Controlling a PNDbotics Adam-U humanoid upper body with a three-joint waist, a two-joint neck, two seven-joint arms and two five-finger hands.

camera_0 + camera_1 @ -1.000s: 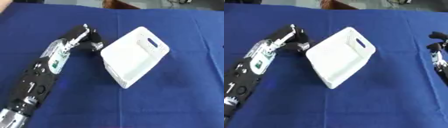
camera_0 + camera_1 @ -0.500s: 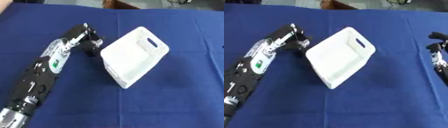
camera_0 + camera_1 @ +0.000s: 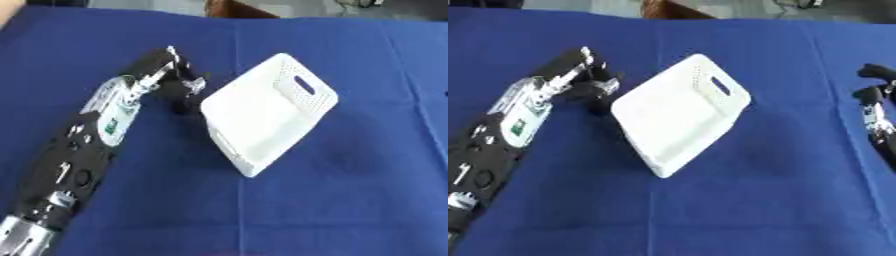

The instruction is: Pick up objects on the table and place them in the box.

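We see a white box point(image 3: 267, 112) lying near the middle of a table point(image 3: 350, 200) covered in blue cloth, turned at an angle to the table edges, with one corner pointing toward the near edge and its slotted handle wall point(image 3: 306, 84) toward the far right. Box looks tilted, open side facing up and toward the left; inside appears plain white, we can't make out any contents.

Left arm comes in from the near left corner, black with a silver section and a green-marked label, running diagonally toward the box. Left hand point(image 3: 175, 80) sits just beside the box's left corner, touching or almost touching it, we can't tell which. Its fingers are curled and point sideways toward the box wall; whether they pinch anything we cannot tell, no separate object shows between them.

Right hand point(image 3: 875, 100) shows only in the right eye view, at the right edge of the table, well apart from the box. Black fingers point left toward the box, relaxed and released, holding nothing.

A brown shape point(image 3: 234, 9) sits beyond the far edge, not touching anything on the table
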